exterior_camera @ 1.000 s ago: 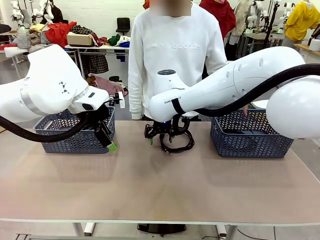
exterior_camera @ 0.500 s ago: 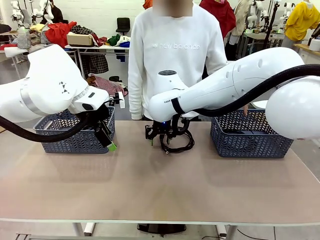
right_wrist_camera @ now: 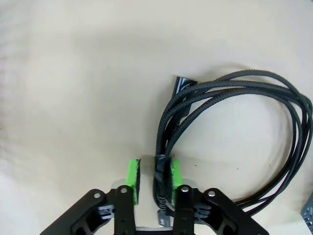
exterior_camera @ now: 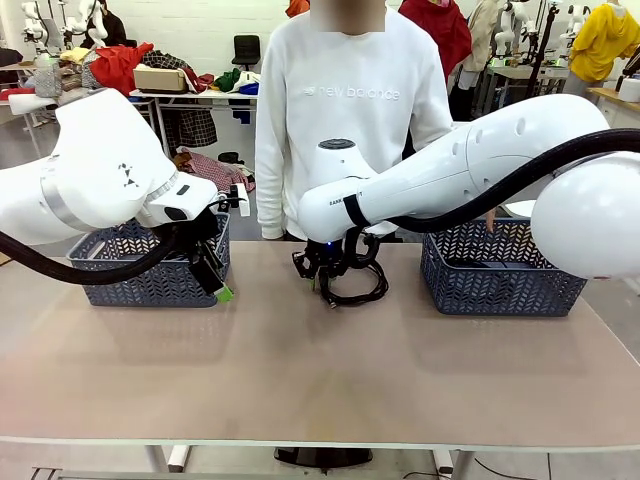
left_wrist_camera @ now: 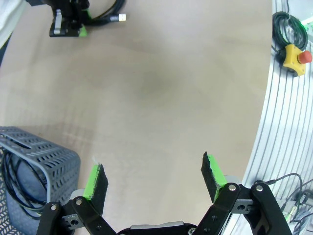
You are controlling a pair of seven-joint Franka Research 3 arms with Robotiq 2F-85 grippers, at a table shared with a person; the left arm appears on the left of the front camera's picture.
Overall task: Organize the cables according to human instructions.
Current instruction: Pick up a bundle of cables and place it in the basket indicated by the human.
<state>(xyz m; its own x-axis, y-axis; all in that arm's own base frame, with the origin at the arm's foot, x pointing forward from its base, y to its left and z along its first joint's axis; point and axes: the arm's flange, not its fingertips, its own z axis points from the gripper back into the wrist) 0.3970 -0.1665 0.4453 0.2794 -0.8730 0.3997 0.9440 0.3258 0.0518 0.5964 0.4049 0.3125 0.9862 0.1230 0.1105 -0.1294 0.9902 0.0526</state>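
A coiled black cable (right_wrist_camera: 254, 127) is lying flat near the bench's far edge, mid-width. Its bundled strands are sitting between closing green pads. Another cable (left_wrist_camera: 14, 181) is curling inside the left basket.

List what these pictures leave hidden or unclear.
- Front view: the right gripper sits under its own wrist, masking its pads around the cable.
- Left wrist view: the left basket is cut by the edge, its contents partly hidden.
- Front view: the right basket wall hides its contents.

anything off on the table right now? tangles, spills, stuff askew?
Nothing stands out. The right gripper is closing on the coiled cable at mid-table; the coil looks tidy. The left gripper is open by the left basket, with a cable inside.
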